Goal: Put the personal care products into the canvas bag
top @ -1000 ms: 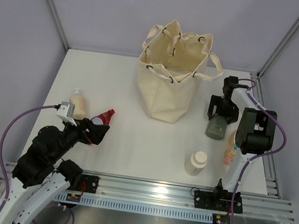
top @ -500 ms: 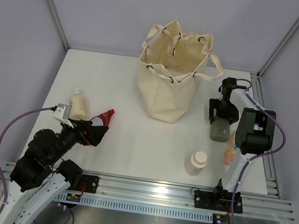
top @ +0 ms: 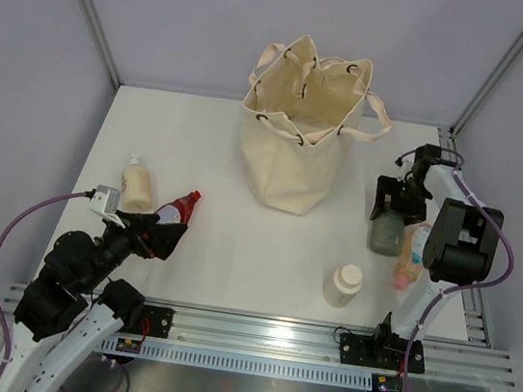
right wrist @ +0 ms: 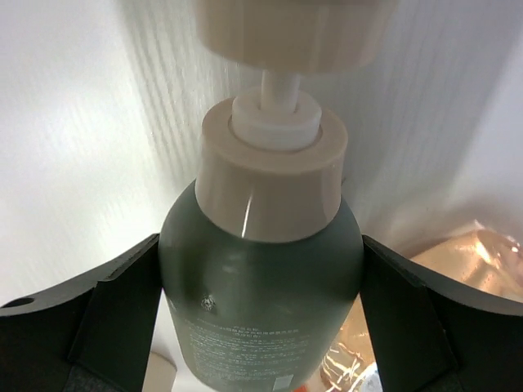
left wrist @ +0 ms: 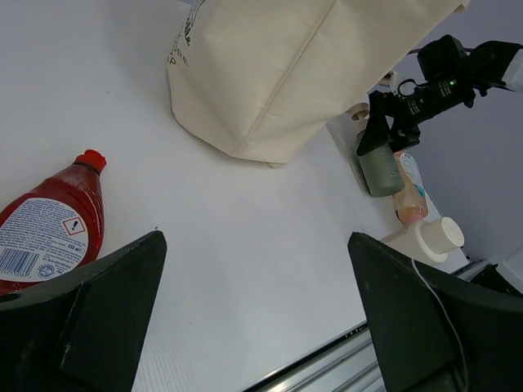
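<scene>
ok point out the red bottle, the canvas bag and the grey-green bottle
red bottle (left wrist: 45, 235), left wrist view, label
canvas bag (top: 290, 166), top view, front wall
grey-green bottle (right wrist: 261, 302), right wrist view, body

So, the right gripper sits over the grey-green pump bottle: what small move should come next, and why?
Probably close the right gripper firmly on the grey-green bottle. In the wrist view its fingers flank the body just below the cap, but a firm pinch isn't clear. The bottle lies on the table, outside the canvas bag.
</scene>
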